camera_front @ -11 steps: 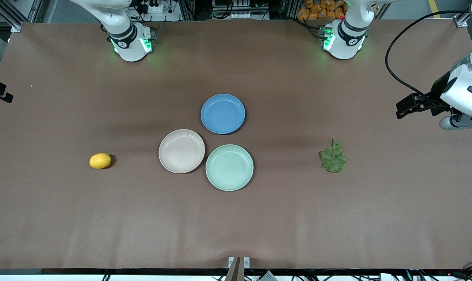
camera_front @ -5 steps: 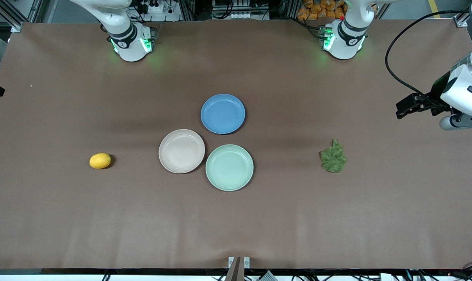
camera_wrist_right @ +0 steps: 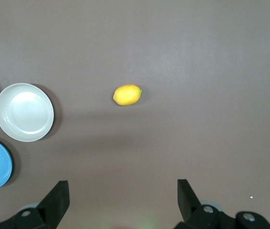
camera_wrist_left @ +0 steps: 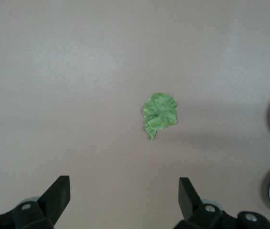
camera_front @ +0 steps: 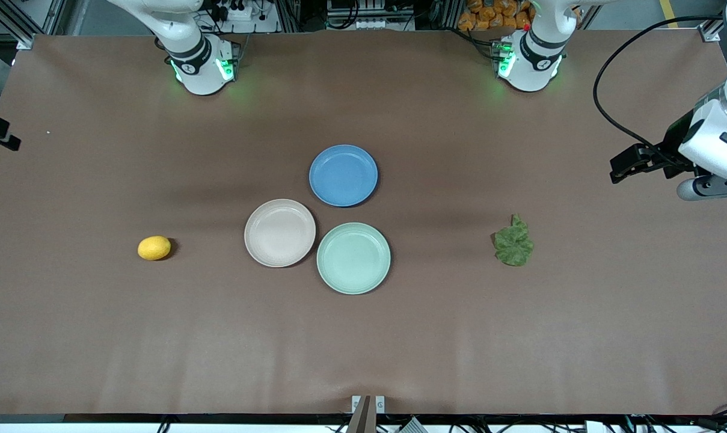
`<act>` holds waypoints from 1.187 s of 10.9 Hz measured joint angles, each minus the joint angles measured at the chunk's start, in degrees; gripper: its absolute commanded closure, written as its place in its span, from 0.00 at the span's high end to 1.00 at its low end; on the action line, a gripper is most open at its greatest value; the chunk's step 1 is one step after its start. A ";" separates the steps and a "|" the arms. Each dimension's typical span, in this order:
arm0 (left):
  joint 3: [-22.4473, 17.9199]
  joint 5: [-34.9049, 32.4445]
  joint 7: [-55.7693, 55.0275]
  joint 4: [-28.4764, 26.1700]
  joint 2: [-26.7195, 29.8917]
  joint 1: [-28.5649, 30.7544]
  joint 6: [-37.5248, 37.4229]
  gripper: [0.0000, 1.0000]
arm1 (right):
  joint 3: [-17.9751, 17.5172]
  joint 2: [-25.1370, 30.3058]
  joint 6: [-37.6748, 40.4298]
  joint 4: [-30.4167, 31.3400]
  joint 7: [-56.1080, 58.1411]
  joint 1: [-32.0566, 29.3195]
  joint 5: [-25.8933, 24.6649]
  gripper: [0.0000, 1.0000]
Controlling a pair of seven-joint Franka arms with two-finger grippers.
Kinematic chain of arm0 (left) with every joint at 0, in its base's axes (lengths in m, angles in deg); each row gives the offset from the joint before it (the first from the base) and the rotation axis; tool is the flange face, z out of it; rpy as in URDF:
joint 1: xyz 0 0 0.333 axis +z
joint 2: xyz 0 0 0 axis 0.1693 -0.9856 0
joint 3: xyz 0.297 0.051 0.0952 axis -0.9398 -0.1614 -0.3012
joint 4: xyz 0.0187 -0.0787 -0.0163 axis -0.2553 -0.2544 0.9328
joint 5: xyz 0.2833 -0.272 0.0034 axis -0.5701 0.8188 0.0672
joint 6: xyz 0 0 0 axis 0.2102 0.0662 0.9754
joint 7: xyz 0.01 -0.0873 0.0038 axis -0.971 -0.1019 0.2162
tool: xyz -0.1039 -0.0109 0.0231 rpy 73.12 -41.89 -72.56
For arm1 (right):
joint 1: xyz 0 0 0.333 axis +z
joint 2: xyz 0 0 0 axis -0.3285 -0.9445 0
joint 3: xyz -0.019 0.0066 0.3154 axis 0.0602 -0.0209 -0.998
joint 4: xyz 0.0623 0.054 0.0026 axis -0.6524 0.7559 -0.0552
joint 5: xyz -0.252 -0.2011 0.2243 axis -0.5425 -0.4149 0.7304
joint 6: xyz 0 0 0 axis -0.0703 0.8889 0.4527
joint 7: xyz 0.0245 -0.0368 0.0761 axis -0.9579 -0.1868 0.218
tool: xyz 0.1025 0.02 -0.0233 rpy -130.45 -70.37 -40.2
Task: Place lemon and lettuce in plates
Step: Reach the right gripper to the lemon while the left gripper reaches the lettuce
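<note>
The yellow lemon (camera_front: pixel 154 248) lies on the brown table toward the right arm's end; it also shows in the right wrist view (camera_wrist_right: pixel 127 95). The dark green lettuce (camera_front: pixel 513 243) lies toward the left arm's end and shows in the left wrist view (camera_wrist_left: pixel 159 114). The beige-pink plate (camera_front: pixel 279 233) and the mint green plate (camera_front: pixel 353 258) sit empty and side by side at the table's middle. My left gripper (camera_wrist_left: pixel 124 183) is open and empty, high over the table's end near the lettuce. My right gripper (camera_wrist_right: pixel 123 187) is open and empty, high over the table near the lemon.
A blue plate (camera_front: pixel 343 175) sits empty, farther from the front camera than the two other plates and not touching them. The left arm's hand (camera_front: pixel 709 147) hangs at the table's end with a black cable looping above it. The arm bases (camera_front: pixel 202 66) stand along the table's back edge.
The black part of the right hand at the table's edge has shifted slightly. The lemon, the lettuce, the plates and the left hand have not moved.
</note>
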 measured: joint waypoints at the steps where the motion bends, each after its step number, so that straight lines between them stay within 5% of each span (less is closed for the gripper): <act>1: 0.00 0.00 0.00 0.00 0.00 0.00 0.00 1.00 | -0.06 -0.39 -0.25 0.76 0.08 0.05 0.02 1.00; 13: 0.35 0.00 0.00 -0.67 -4.69 -0.33 4.06 1.00 | -0.15 -10.49 -7.51 5.89 0.41 0.38 0.67 1.00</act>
